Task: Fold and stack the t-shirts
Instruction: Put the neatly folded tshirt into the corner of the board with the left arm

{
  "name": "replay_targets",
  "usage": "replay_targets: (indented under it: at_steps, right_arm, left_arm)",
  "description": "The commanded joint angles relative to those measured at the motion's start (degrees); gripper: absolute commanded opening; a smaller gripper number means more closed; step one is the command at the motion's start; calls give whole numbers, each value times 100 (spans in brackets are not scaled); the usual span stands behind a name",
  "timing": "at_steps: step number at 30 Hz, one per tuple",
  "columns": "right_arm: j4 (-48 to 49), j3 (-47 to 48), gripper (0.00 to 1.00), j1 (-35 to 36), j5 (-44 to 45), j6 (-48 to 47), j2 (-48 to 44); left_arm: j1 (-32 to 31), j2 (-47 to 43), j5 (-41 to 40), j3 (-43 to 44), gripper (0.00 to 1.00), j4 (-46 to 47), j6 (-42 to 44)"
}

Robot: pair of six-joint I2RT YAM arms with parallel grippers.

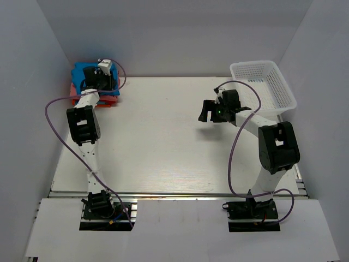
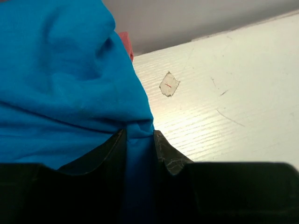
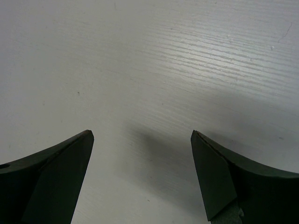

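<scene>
Presently we find the left gripper (image 2: 139, 136) at the far-left corner of the table (image 1: 163, 142), pinching a fold of the bright blue t-shirt (image 2: 60, 70). The cloth fills the narrow gap between its two fingers (image 2: 163, 151).

In the top view this blue t-shirt lies bunched on top of a stack of red-toned folded shirts (image 1: 109, 102), and the left wrist sits directly over the pile. We cannot count the layers beneath. The left wrist view shows one salmon-pink edge (image 2: 125, 42) protruding from behind the blue cloth. Just beside the pile, a small pale tag (image 2: 168, 84) with a red mark lies flat on the tabletop.

The right gripper (image 3: 141, 134) hangs above bare white tabletop right of centre, well apart from the shirts. Its fingers (image 3: 60, 177) are spread wide, and a soft shadow falls on the surface below them.

A white mesh basket (image 1: 286, 84) stands at the far-right corner, near the right arm.
</scene>
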Motion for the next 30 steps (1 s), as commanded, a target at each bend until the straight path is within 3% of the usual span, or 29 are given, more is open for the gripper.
replay_targets:
  at_steps: [1,8,9,10,12,13,19,22,24,25,28,30]
  right_arm:
    - [74,249,90,-14,-144,-115,-39]
    - [197,161,90,3,-426,-132,-223]
    - [197,143,90,-6,-443,-132,-372]
    - [241,56,90,-6,-452,-150,-425]
    - [232,-23,90,-6,-470,-150,-696]
    - [224,-85,90,-14,-470,-176,-750]
    - [408,-524,90,3,-461,25,-1515]
    - [513,-840,90,-14,-505,149,-1972]
    - [505,-1104,90,3,-470,324,-2367]
    - [453,-1166,90,-6,-418,368,-2438]
    - [31,-1455,90,-6,-110,535,-2807]
    - [-171,-1613,90,-14,100,623,-3080]
  left_arm:
    - [-58,-318,236,-410,39,-349,324]
    - [-58,-959,-686,-51,45,-25,44]
    - [-58,-1065,-958,2,52,55,-36]
    - [-58,-1283,-1047,2,74,56,-132]
    - [-58,-1495,-1284,187,95,117,-291]
    - [-58,-1610,-1381,187,100,48,-474]
    - [-58,-2769,-1146,-84,100,-761,-1020]
    - [-58,-3671,-777,-856,100,-1157,-1416]
    - [-110,-4323,-513,-2145,100,-792,-1811]
    - [-162,-5075,-512,-3291,100,-527,-1916]
    - [-443,-6125,-722,-5166,100,82,-2320]
    - [-697,-7019,-811,-5909,100,283,-2619]
